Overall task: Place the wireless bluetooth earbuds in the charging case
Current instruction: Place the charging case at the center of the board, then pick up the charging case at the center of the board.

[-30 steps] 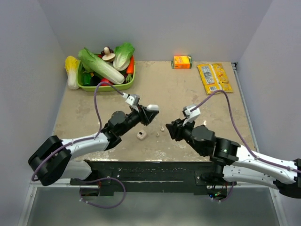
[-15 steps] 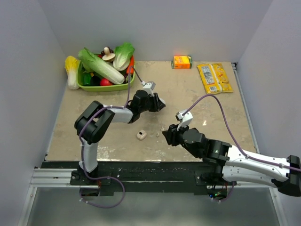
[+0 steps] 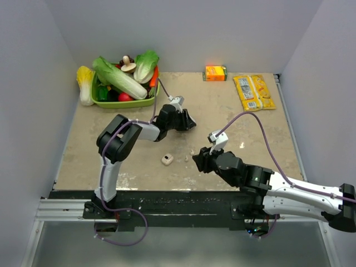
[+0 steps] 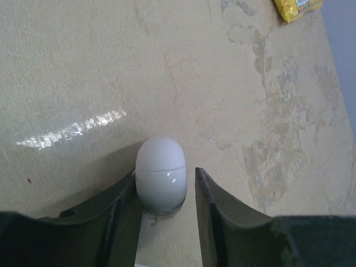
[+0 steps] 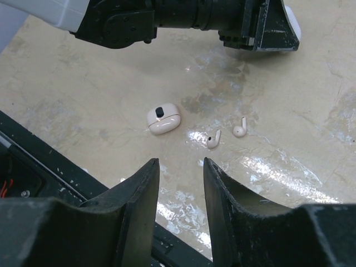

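The charging case (image 4: 161,175), a glossy white oval, lies on the table between the fingers of my left gripper (image 4: 165,173). The left finger touches it and a gap shows at the right finger, so the gripper is open around it. That gripper (image 3: 183,120) is at mid-table. Two tiny whitish earbuds (image 5: 213,139) (image 5: 240,129) lie on the table just ahead of my right gripper (image 5: 180,161), which is open and empty above the table. They also show in the top view (image 3: 186,158). A pale rounded piece with a black spot (image 5: 163,118) lies left of them.
A green basket (image 3: 125,103) of vegetables stands at the back left, with a yellow vegetable (image 3: 84,83) beside it. An orange box (image 3: 215,73) and a yellow packet (image 3: 253,92) lie at the back right. The black table edge (image 3: 167,197) is on the near side of the right gripper.
The left arm has folded and its gripper has moved a little farther back. The right gripper has come down a little. Little has moved in the last half second.
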You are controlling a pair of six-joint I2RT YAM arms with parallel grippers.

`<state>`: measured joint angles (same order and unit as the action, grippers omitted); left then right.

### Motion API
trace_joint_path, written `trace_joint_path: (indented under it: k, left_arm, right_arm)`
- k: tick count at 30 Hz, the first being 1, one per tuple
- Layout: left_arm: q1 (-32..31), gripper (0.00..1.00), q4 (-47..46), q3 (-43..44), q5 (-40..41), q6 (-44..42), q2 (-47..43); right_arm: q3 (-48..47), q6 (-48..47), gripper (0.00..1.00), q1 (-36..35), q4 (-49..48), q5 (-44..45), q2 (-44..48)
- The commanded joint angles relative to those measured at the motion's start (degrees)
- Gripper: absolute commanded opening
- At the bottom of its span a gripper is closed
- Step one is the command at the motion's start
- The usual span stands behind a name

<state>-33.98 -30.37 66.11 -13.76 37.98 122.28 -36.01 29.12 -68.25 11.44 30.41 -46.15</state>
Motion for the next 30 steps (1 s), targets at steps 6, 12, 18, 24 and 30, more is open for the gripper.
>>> trace_joint_path:
  k: [6,12,18,24,30]
  left_arm:
    - [3.56,0.66,1.89,-8.08,1.80,-0.27,-10.20]
    - [4.80,1.00,5.75,-14.76,5.93,-0.80,-24.17]
    - [0.33,1.00,13.76,-28.18,23.49,1.04,-43.59]
    - [-1.53,0.98,6.30,-51.64,25.53,10.10,-63.89]
    - [-4.78,0.62,9.53,-58.46,32.56,10.27,-74.73]
  right_arm:
    - [-0.64,-0.03,0.42,-0.04,0.86,2.54,1.32]
    - [-0.03,0.14,0.43,-0.04,0.69,3.78,2.47]
    - [3.92,0.14,0.42,-0.04,-5.63,1.76,-0.50]
    - [5.78,-1.26,0.41,-0.04,-13.99,-4.22,-7.62]
    - [1.03,-2.49,0.29,-0.04,-17.85,-7.48,-22.73]
